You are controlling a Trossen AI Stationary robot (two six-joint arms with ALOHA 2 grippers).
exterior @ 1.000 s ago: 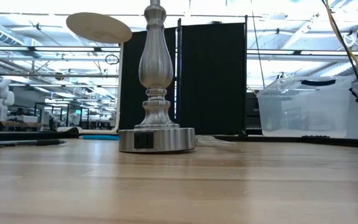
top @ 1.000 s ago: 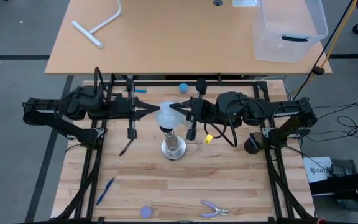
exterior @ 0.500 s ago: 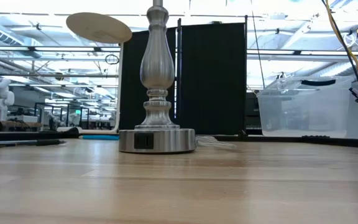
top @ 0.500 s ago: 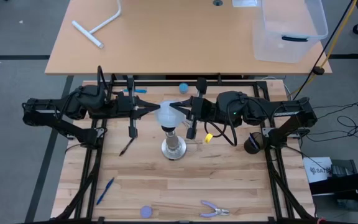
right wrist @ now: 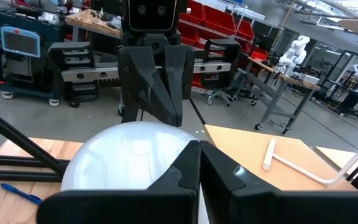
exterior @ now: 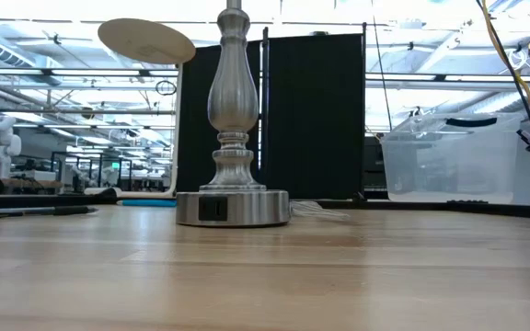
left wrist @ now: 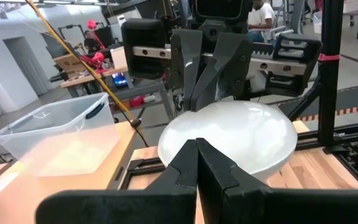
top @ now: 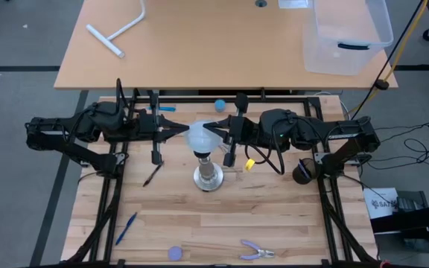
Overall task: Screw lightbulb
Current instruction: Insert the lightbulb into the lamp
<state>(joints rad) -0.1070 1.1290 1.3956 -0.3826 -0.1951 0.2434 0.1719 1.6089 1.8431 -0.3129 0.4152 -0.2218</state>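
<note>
Overhead, the left hand [top: 182,132] at nine o'clock and right hand [top: 211,131] at three o'clock, both clenched, flanked the lightbulb [top: 199,137]. Beneath lay the wooden surface [top: 289,216], pliers [top: 256,251] at six o'clock.

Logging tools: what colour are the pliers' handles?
Light purple, seen best in the high view: pliers.

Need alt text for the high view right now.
Seen from above, the left gripper and right gripper meet from opposite sides at the lightbulb atop the silver stand on the wooden table.
</note>
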